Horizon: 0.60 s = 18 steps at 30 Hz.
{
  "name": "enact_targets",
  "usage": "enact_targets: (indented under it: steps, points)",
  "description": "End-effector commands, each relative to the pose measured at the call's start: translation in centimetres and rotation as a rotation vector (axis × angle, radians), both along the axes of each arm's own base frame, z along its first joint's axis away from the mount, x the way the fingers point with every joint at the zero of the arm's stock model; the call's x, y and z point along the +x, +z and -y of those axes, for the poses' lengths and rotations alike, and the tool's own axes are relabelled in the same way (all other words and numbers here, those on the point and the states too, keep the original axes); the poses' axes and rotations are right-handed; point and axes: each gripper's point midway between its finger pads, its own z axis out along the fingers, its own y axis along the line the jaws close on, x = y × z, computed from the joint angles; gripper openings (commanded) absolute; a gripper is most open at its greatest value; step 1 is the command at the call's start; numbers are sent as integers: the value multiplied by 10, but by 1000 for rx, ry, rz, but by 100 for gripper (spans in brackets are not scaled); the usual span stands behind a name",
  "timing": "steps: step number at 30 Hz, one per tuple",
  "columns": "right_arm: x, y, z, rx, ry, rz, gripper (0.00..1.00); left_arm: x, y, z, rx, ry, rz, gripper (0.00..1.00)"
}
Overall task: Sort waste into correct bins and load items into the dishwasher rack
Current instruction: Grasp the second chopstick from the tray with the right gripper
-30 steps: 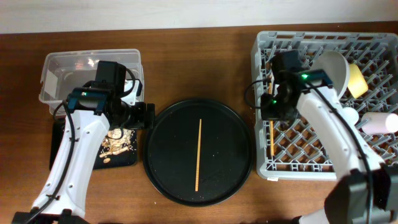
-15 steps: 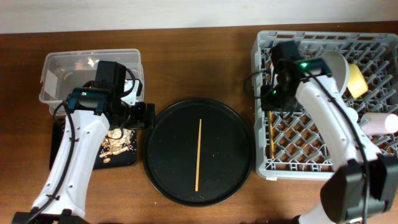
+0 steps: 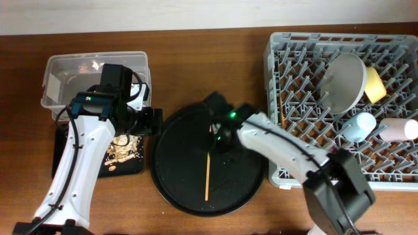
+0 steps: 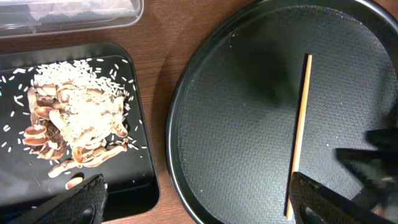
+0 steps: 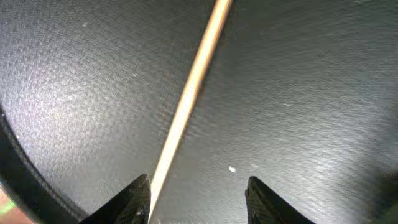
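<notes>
On the round tray (image 3: pixel 173 163), down its middle, lies one chopstick (image 3: pixel 208 163). The right gripper (image 5: pixel 199 196) hangs just above it, fingers spread, the stick close by one fingertip. It looks light, stiff, thin and apt to roll, so a pinch near mid-length should balance it. The left gripper (image 4: pixel 199 205), spread and empty, hovers over the tray's left edge.

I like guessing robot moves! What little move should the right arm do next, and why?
Probably slide the right fingers a little sideways so the chopstick sits between them, then pinch. The fingers are open just above the round black tray, but the chopstick runs right beside one finger, not in the middle of the gap.
</notes>
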Motion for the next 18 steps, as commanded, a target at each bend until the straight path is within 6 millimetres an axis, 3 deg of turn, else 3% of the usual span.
enact_targets:
  steps: [1,6,8,9,12,14,16,18]
  points:
    - [-16,-27,-8,-63,-76,-26,51,-2,-1,-2,4,12,-2,93]
    - [-37,-65,-12,-146,-85,-108,50,-2,-1,-2,4,12,0,93]
    - [-38,-71,7,-237,-158,-111,40,-2,-1,-2,4,12,-1,93]
    - [-39,-70,20,-300,-193,-104,32,-2,-1,-2,4,12,0,93]
    - [-43,-69,29,-330,-197,-121,10,-2,-1,-2,4,12,0,93]
    - [-43,-68,29,-333,-196,-123,4,-2,-1,-2,4,12,-1,93]
    - [-40,-58,32,-322,-197,-117,4,-2,-1,-2,4,12,-2,93]
    - [-26,-30,34,-271,-175,-71,4,-2,-1,-2,4,12,-2,93]
